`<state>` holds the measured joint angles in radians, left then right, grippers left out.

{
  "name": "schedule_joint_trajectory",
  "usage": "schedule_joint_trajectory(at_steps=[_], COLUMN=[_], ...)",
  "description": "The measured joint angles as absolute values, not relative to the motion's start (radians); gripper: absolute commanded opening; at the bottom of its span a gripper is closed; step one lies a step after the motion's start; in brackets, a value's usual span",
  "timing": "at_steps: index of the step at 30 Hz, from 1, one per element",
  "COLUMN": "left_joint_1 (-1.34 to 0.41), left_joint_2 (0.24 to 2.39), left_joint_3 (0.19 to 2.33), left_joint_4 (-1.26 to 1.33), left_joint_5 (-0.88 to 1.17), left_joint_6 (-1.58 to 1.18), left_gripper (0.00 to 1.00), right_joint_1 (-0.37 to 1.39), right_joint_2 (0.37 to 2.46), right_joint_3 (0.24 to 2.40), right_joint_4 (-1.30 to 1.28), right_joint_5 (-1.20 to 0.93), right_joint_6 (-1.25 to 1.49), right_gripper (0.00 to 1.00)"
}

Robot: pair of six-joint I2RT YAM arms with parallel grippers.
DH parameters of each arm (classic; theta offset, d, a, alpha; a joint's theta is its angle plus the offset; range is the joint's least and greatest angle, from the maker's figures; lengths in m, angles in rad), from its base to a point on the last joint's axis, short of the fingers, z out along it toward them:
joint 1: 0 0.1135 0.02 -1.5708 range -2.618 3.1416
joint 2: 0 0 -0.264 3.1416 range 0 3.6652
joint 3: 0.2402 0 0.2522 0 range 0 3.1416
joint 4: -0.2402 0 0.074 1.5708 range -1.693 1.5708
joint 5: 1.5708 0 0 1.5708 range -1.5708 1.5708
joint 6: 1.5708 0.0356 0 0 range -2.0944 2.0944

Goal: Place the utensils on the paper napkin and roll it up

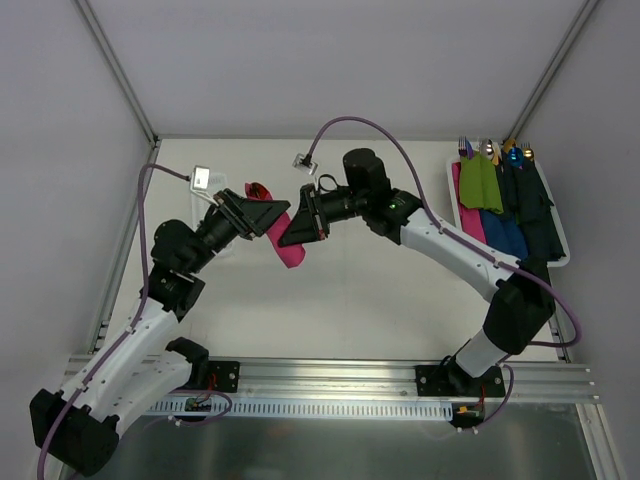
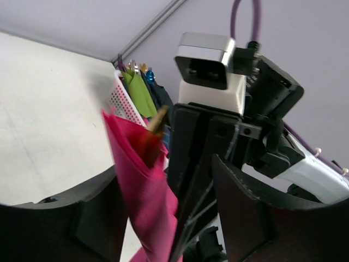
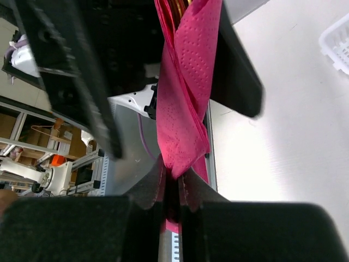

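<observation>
Two arms meet over the middle of the table [image 1: 350, 310], wrists turned toward each other in the centre of the top view. Along the right edge of that view sits a white tray [image 2: 116, 101] with green napkin rolls [image 1: 480, 183] and navy rolls [image 1: 530, 205] in it, well apart from the work.

Left gripper [image 1: 262, 215]: the jaws stand wide, one dark finger on each side of the bundle in the right wrist view. We see no pad clearly pressing the paper.

Right gripper [image 3: 172, 177]: the jaws are narrow, pinched on the lower end of the paper napkin [image 3: 185, 93] at the bottom centre of its own view.

Napkin: off the table, hanging between the two grippers. It is already folded and twisted into a loose, uneven tube, not a flat sheet.

Utensils [image 2: 158, 119]: only a gold-coloured tip shows, poking out of the open end of the tube in the left wrist view. How many pieces are inside we cannot tell.

Judgement: loading looks done and we are late in the rolling step. The wrap is slack and flared at the open end. Next we would want the left jaws to let go and back away while the right holds, then the right arm to carry the tube away. The open end should stay tilted up so the cutlery cannot slide out.
</observation>
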<state>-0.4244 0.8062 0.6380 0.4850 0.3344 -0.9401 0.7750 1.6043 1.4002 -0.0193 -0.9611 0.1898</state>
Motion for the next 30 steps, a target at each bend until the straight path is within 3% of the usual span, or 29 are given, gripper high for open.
schedule_joint_trajectory(at_steps=[15,17,19,20,30], left_joint_1=[-0.424,-0.424,-0.424,-0.424,-0.424], left_joint_2=[0.682,0.685,0.697,0.707,0.804], left_joint_3=[0.686,0.686,0.687,0.688,0.690], left_joint_4=[0.299,0.282,0.259,0.247,0.166], left_joint_5=[0.315,0.332,0.347,0.361,0.421], left_joint_6=[-0.836,-0.819,-0.804,-0.797,-0.733], left_gripper=[0.65,0.77,0.83,0.93,0.99], right_joint_1=[0.641,0.582,0.514,0.469,0.057], right_joint_2=[1.560,1.555,1.546,1.538,1.469], right_joint_3=[1.396,1.396,1.398,1.398,1.445], right_joint_4=[0.084,0.060,-0.007,-0.064,-0.629], right_joint_5=[-0.975,-0.986,-0.982,-0.979,-0.921], right_joint_6=[0.327,0.323,0.274,0.236,-0.212], right_gripper=[0.00,0.00,0.00,0.00,0.00])
